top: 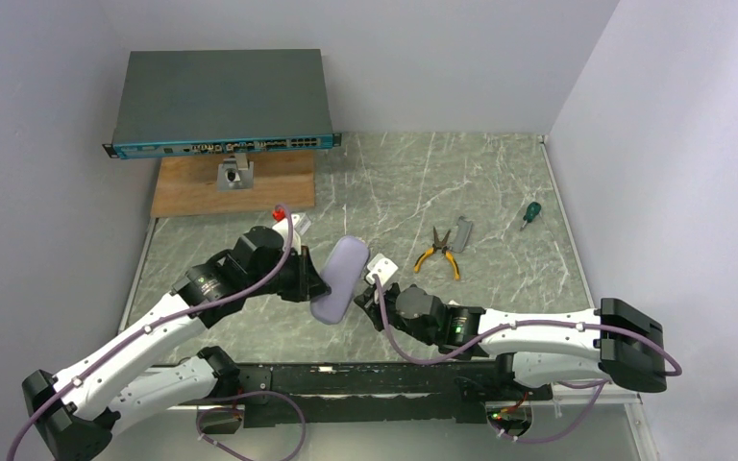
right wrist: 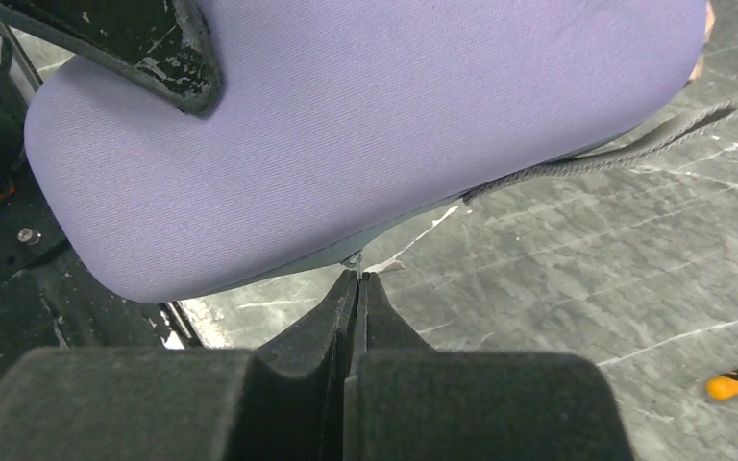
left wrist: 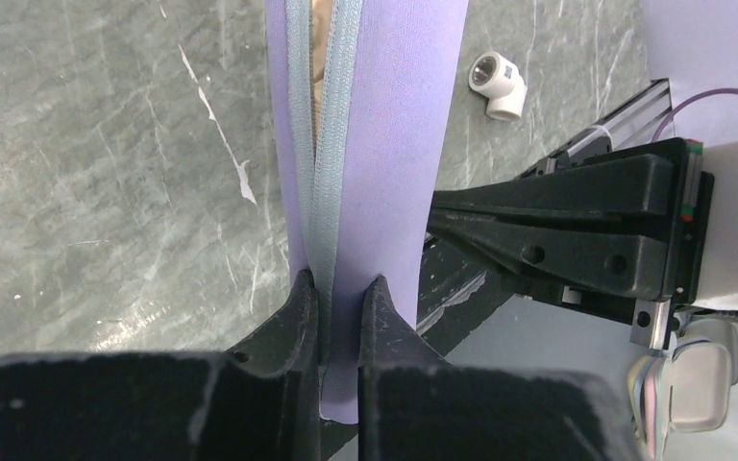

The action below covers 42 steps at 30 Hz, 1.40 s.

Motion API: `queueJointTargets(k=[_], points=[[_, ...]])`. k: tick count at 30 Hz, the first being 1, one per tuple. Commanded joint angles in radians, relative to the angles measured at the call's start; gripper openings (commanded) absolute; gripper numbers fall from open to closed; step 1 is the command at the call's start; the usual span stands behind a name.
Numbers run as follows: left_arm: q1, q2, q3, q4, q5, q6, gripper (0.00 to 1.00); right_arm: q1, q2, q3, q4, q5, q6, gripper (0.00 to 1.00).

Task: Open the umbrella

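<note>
The left gripper (left wrist: 341, 288) is pinching the soft case (left wrist: 404, 144) by its rim, the right gripper (right wrist: 356, 279) is nipping the small, probably slippery zipper pull (right wrist: 351, 259), and the likely light, floppy umbrella (left wrist: 322, 14) is barely showing inside.

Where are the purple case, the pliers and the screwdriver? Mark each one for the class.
Case (top: 338, 279): overhead view, middle of its purple shell.
Pliers (top: 439, 246): overhead view, the pivot above the yellow handles.
Screwdriver (top: 532, 209): overhead view, its green handle.
</note>
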Motion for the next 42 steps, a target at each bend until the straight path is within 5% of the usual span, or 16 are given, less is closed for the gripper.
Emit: queueJointTargets(k=[1,20,24,27,42], points=[[0.008,-0.033,0.025,-0.045,0.025,0.053,0.00,-0.010,-0.003,0.025,-0.073,0.126,-0.068,0.00],[0.008,-0.011,-0.069,0.035,0.052,0.030,0.00,-0.011,0.019,0.035,-0.120,0.216,-0.074,0.01],[0.008,-0.005,-0.105,0.079,0.032,-0.007,0.00,-0.011,0.027,0.032,-0.178,0.229,-0.043,0.61],[0.008,0.002,-0.140,0.125,-0.004,-0.044,0.00,-0.011,0.004,0.025,-0.225,0.247,0.012,0.82],[0.007,0.028,-0.349,0.426,-0.185,-0.275,0.00,-0.014,-0.151,-0.015,-0.400,0.421,0.226,0.89]])
